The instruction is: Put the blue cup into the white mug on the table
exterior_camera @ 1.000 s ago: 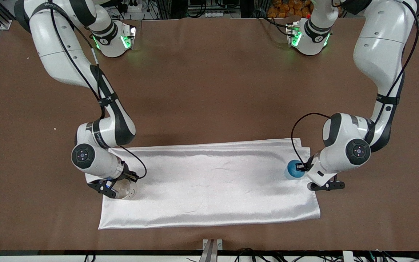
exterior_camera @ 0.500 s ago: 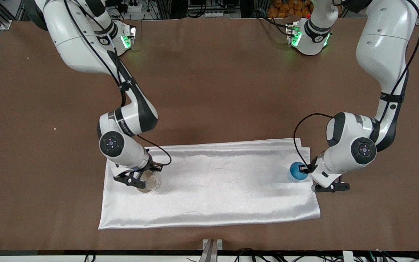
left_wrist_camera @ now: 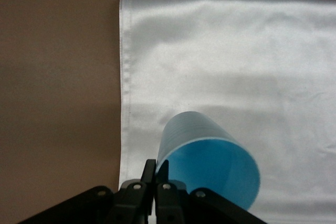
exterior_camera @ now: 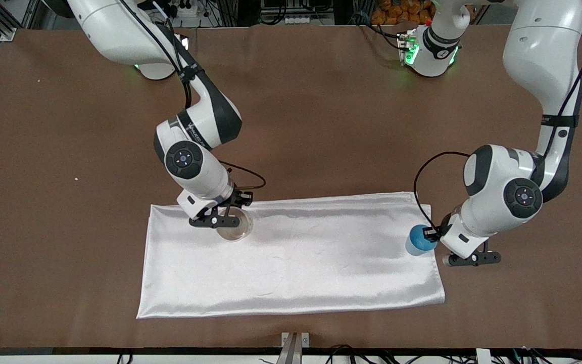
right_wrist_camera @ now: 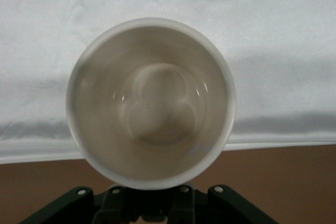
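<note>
I read the left gripper (exterior_camera: 428, 233) clamped on the blue cup's (exterior_camera: 421, 239) rim, cup over the white cloth's (exterior_camera: 296, 258) 3 o'clock edge. Right gripper (exterior_camera: 230, 215) grips the white mug (exterior_camera: 234, 228) at its rim, apparently lifted over the cloth's 10 o'clock corner; jaws narrow. Table (exterior_camera: 311, 126) brown underneath.

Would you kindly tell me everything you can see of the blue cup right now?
The blue cup is small, round and bright blue, with no handle. It narrows toward its base, and faint rings run around its wall. It looks like thin plastic, and what shows of its inside is empty. The left end effector is shut on its rim, one finger inside and one outside. The cup is over the white cloth, at the edge toward the left arm's end of the table. Whether its base touches the cloth cannot be told.
</note>
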Controlling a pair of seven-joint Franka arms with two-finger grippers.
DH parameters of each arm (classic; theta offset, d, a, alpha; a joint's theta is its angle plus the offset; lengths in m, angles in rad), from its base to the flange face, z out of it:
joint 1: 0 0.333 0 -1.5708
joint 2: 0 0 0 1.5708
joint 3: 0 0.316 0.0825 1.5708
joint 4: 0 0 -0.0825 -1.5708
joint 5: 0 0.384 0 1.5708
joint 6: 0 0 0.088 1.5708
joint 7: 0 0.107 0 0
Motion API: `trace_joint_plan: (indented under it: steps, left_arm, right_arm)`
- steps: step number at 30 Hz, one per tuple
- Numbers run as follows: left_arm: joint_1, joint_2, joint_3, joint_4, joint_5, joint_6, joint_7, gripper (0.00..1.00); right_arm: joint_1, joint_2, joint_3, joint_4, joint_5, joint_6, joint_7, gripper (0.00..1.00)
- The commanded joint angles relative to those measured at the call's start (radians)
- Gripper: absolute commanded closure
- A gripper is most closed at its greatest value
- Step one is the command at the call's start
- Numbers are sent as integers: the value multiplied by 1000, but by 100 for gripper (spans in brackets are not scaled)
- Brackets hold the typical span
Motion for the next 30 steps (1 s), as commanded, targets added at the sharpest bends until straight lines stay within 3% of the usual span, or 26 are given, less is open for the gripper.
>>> trace_joint_plan:
  steps: [1, 6, 16, 22, 30]
  left_arm:
    - [11, -84, -2, -25, -1, -78, -21, 100]
    - [10, -111, -2, -25, -1, -111, -19, 100]
    - [-3, -171, -5, -22, -1, -161, -19, 100]
    - [-9, -202, -11, -20, -1, -210, -21, 100]
    - [1, -219, -9, -20, 0, -256, -16, 100]
  right_arm:
    - [-18, -157, 11, -206, 8, 24, -31, 100]
    - [-29, -245, 45, -335, 8, 74, -33, 100]
    - [-32, -335, 126, -603, 8, 376, 19, 100]
    - [-26, -335, 151, -632, -3, 424, 50, 100]
    - [-16, -320, 155, -632, -92, 426, 67, 100]
